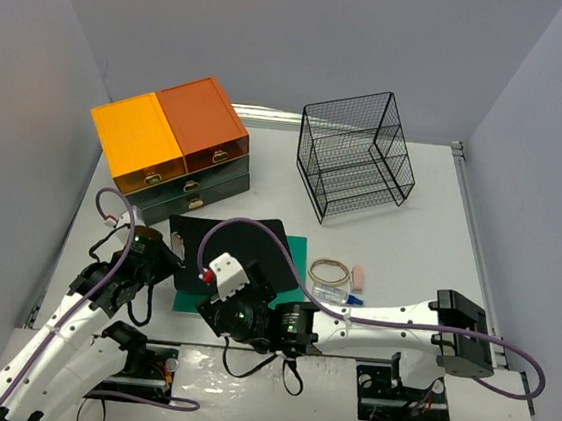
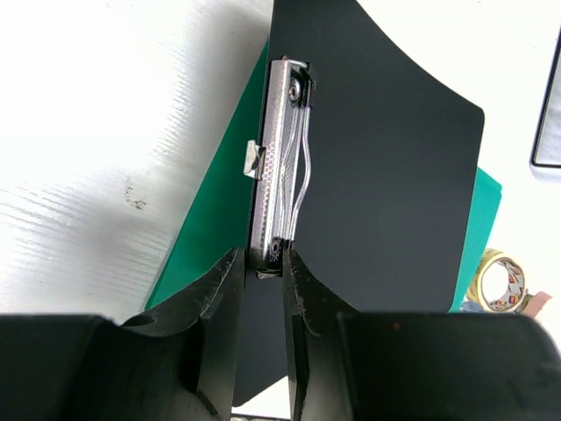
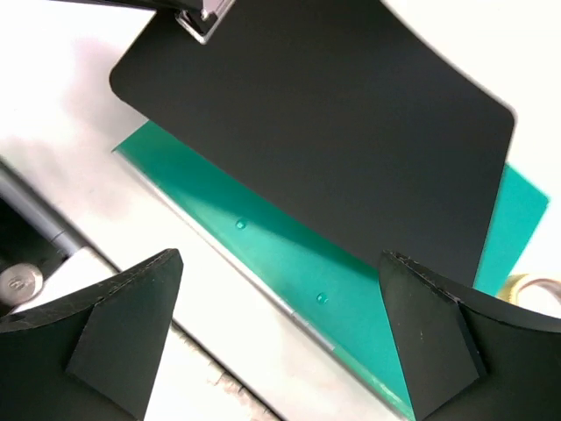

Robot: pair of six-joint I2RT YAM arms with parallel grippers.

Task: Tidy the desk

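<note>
Left pincer [image 2: 263,263]: jaws drawn close, clamped on the near end of the metal clip [image 2: 282,149] of a black clipboard [image 2: 386,184]. Clipboard: runs away from that pincer, held up over a green board [image 2: 206,237] that shows past both its sides. Right pincer [image 3: 280,272]: jaws wide apart, empty, hovering above clipboard and green board, near the left pincer. Beyond the right pincer: tape roll [image 1: 329,271]. Farther off: wire basket [image 1: 357,158]; drawer unit [image 1: 182,150]. Worktop [image 1: 429,236]: pale, beneath both pincers, carrying everything listed but the clipboard. Step in hand, as judged: taking up the clipboard by its clip. Next move calls for a brief opening and re-closing of the left pincer, with the clipboard, already clear of the green board, staying above it.
</note>
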